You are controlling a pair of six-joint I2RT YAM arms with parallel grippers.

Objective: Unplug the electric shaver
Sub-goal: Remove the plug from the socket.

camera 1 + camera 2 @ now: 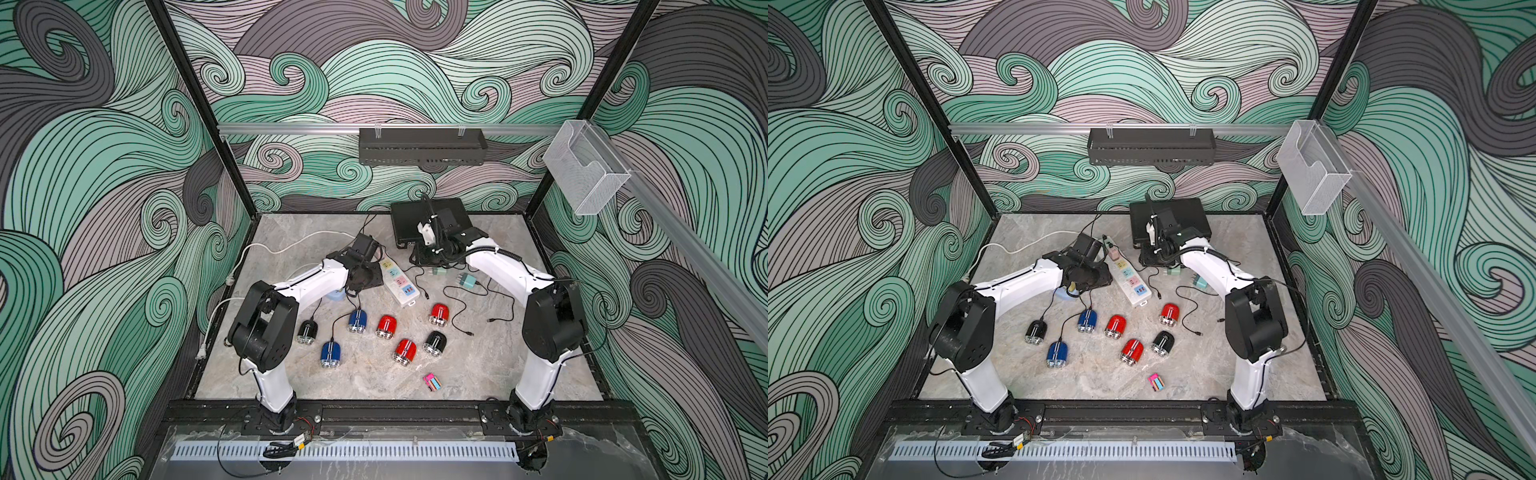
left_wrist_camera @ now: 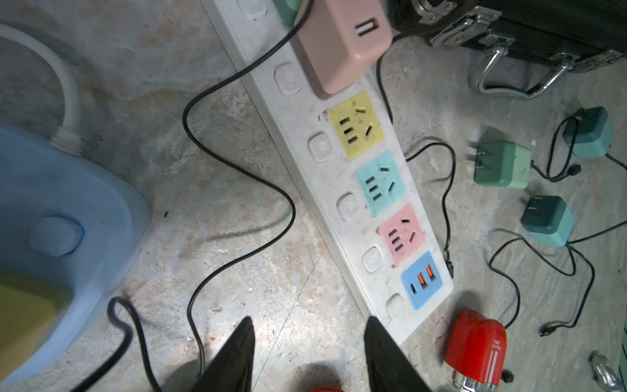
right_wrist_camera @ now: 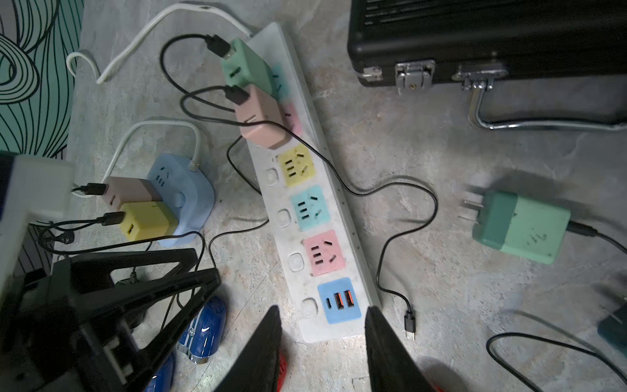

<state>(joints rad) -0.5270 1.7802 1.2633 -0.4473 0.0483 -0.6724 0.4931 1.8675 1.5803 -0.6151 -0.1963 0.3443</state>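
Observation:
Several small shavers lie on the marble table: a blue one, another blue one and a black one have black cords attached; the red ones lie loose. A green adapter and a pink adapter sit plugged in at the far end of the white power strip, each with a cord. My left gripper is open over bare table beside the strip. My right gripper is open above the strip's near end, with nothing in it.
A blue socket hub holds a brown-pink adapter and a yellow adapter with cords. Loose green adapters and a free USB plug lie right of the strip. A black case stands behind. A small striped item lies near the front.

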